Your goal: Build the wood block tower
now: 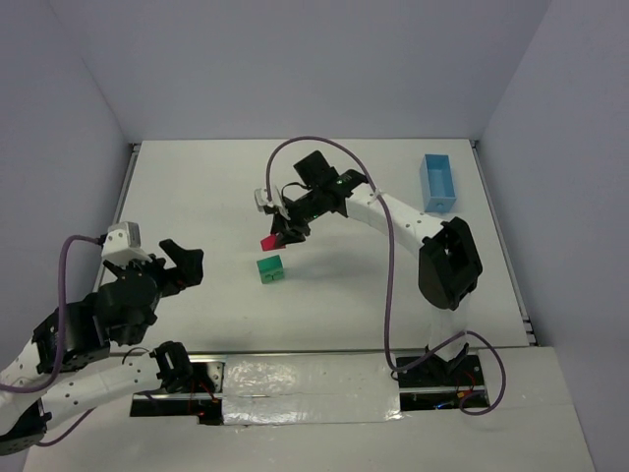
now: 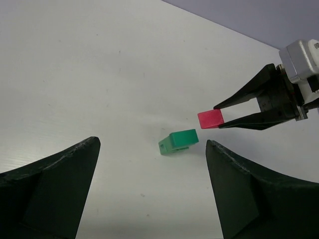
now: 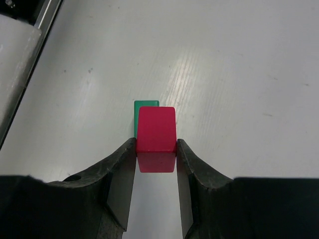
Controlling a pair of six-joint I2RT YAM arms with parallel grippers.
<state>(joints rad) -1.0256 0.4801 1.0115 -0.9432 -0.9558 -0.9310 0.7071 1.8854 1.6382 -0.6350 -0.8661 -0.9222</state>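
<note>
Nearest you, at the near left of the table (image 1: 197, 187), the left arm sits folded with the left gripper (image 1: 194, 265) pointing right toward the middle. Its jaws stand wide apart and hold nothing. In its wrist view you see both dark fingers (image 2: 55, 189) at the bottom corners, with bare table between them. Past them, at mid-table, lies the green block (image 1: 270, 267), flat on the surface and touching no gripper. It looks notched at one end, though you cannot make out the detail. Just far of it, the right gripper (image 1: 278, 234) reaches in from the right, jaws drawn narrow and clamped on the red block (image 3: 156, 127). One finger presses each side, and most of the block sticks out past the fingertips. From the left wrist camera you see the red block up and to the right of the green one, with a small gap between them, so they are not touching. The red block is lifted well off the table. From the right wrist camera, a sliver of green shows just beyond the red block's far edge. At the far right, well apart from both blocks, stands the light blue box (image 1: 438, 182). A purple cable (image 1: 393, 285) loops along the right arm down to its base at the near edge.
</note>
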